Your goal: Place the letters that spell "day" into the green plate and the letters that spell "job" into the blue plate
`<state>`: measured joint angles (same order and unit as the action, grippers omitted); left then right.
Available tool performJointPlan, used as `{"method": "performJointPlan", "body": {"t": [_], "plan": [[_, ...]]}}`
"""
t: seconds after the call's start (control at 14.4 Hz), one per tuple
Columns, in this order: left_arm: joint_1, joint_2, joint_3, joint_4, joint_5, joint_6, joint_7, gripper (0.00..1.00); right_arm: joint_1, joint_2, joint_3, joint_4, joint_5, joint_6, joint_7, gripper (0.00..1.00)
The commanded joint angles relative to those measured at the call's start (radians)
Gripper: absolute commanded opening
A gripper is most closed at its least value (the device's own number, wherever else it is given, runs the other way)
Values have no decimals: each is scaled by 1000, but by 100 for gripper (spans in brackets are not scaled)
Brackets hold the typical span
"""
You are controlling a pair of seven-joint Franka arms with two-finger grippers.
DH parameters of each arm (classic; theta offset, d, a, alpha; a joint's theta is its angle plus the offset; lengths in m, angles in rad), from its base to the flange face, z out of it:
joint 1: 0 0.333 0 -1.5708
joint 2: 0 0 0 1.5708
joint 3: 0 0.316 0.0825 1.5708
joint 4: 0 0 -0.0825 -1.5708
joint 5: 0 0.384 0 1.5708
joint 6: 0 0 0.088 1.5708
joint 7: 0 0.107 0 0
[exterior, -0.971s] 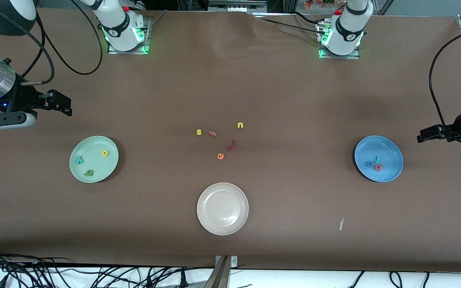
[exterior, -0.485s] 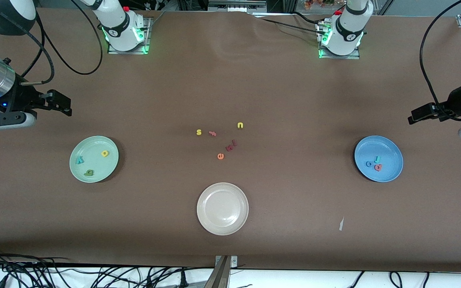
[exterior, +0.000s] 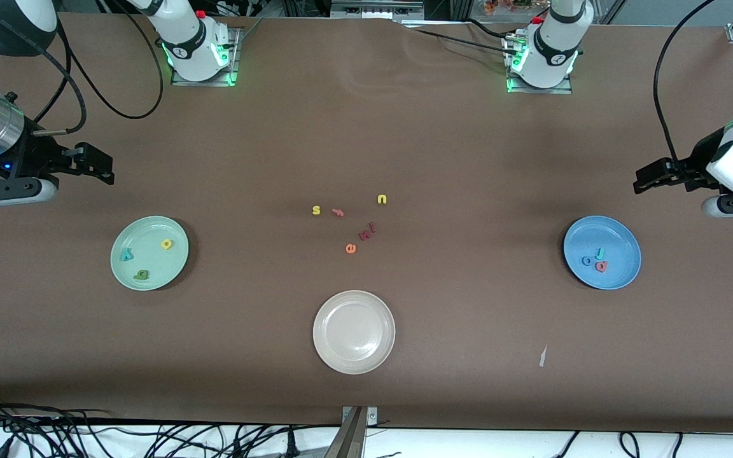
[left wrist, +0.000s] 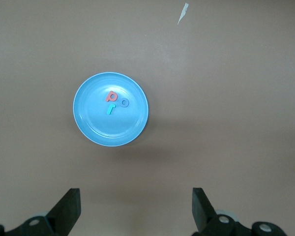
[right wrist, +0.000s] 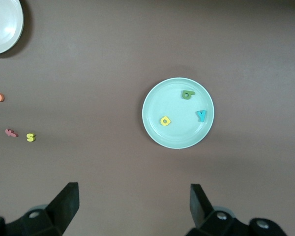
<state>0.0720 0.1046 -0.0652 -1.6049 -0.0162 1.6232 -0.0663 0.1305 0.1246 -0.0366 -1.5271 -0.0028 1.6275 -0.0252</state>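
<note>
Green plate (exterior: pixel 149 252) sits toward the right arm's end of the table; blue plate (exterior: pixel 602 252) toward the left arm's end. Both look rigid, shallow and smooth, probably slick at the rim; neither seems to need lifting.

Right gripper (exterior: pixel 90 166) hangs over bare table just beside the green plate, fingers spread wide, nothing between them. Left gripper (exterior: pixel 656 175) hangs over bare table beside the blue plate, fingers likewise spread and empty. Only the right arm waits; the left is moving.

In the green plate, well apart: yellow round-bowled letter (right wrist: pixel 165 120), dark green round-bowled letter (right wrist: pixel 187 94), teal y (right wrist: pixel 201 115). In the blue plate, clustered and nearly touching: salmon-red round-bowled letter (left wrist: pixel 110 96), teal j (left wrist: pixel 110 108), blue o (left wrist: pixel 124 103).

Judged: the letters are tiny, light, flat, perhaps foam or plastic. Pinch across a stem or a bowl's outer edges; they would skid easily on a smooth plate. The sorting looks incomplete.
</note>
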Motion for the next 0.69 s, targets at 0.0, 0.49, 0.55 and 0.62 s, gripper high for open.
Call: {"method": "performJointPlan", "body": {"t": [0.0,0.49,0.55,0.62], "plan": [[2,13,1,13,25,-17,-4,100,1,3,-3,18,-6,-9,-9,100],[-4,15,-1,10,27,-17,-12,100,3,3,-3,18,-5,-9,-9,100],[-4,17,-1,10,27,-17,-12,100,3,1,-2,18,-3,-9,-9,100],[-3,17,-1,10,27,-17,-12,100,3,1,-2,18,-3,-11,-9,100]]}}
